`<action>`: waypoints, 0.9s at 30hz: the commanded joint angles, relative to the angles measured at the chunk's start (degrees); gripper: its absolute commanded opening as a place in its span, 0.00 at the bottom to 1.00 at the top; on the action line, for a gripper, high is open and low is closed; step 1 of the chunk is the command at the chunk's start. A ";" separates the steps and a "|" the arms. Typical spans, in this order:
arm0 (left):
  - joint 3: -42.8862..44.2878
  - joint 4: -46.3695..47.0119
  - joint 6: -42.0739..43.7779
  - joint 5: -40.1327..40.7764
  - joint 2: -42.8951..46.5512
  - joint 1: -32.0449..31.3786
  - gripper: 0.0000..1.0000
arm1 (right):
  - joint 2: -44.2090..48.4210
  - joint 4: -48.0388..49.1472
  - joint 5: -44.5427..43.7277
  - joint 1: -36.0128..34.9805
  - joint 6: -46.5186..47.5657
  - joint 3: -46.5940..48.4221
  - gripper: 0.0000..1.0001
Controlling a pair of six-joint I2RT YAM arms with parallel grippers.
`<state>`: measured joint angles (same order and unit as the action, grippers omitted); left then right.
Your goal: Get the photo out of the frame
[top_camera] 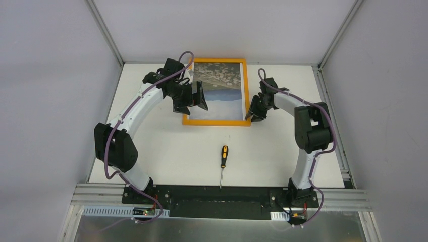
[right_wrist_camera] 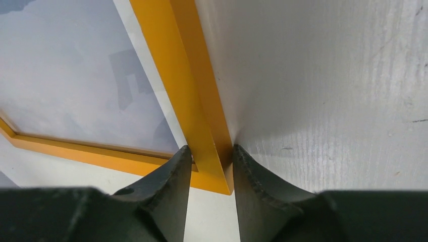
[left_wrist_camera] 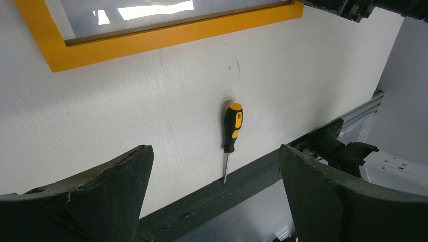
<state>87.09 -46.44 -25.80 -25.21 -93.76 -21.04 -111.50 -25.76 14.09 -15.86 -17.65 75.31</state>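
The frame [top_camera: 217,122], with a narrow orange border, lies flat and face up at the back middle of the table. The photo [top_camera: 222,85] sits inside it. My left gripper [top_camera: 193,107] is open and empty above the frame's near left part. The left wrist view shows its jaws wide apart [left_wrist_camera: 214,151], with the frame's near border [left_wrist_camera: 151,40] beyond them. My right gripper [top_camera: 250,117] is shut on the frame's right border near its near right corner. In the right wrist view the fingers [right_wrist_camera: 211,151] pinch the orange border [right_wrist_camera: 176,50] from both sides, beside the photo [right_wrist_camera: 65,75].
A screwdriver [top_camera: 223,156] with a black and yellow handle lies on the table between the frame and the arm bases, tip towards the near edge. It also shows in the left wrist view [left_wrist_camera: 232,126]. White walls enclose the table on three sides.
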 commanded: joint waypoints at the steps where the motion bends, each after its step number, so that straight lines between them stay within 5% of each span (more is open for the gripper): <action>1: 2.73 -0.13 2.59 -1.94 -0.38 -0.32 1.00 | -1.25 1.85 3.41 1.16 0.93 0.97 0.33; 8: 2.41 -0.10 2.15 -1.76 0.39 -0.47 1.00 | -0.09 0.39 5.18 1.46 0.64 2.46 0.18; 12: 2.29 -0.01 2.25 1.07 1.13 -2.21 0.99 | -1.06 -5.12 7.21 1.45 -0.90 6.63 0.00; 20: -0.46 5.90 16.64 30.34 4.85 -20.94 0.99 | 0.50 -18.31 8.86 0.48 -3.42 14.95 0.00; 27: -11.91 23.09 32.32 39.97 8.00 -32.35 1.00 | 1.76 -28.45 13.65 0.26 -4.42 17.84 0.00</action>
<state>78.91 -33.54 -5.67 4.49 -88.27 -51.09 -113.25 -45.91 21.26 -15.49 -18.87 91.11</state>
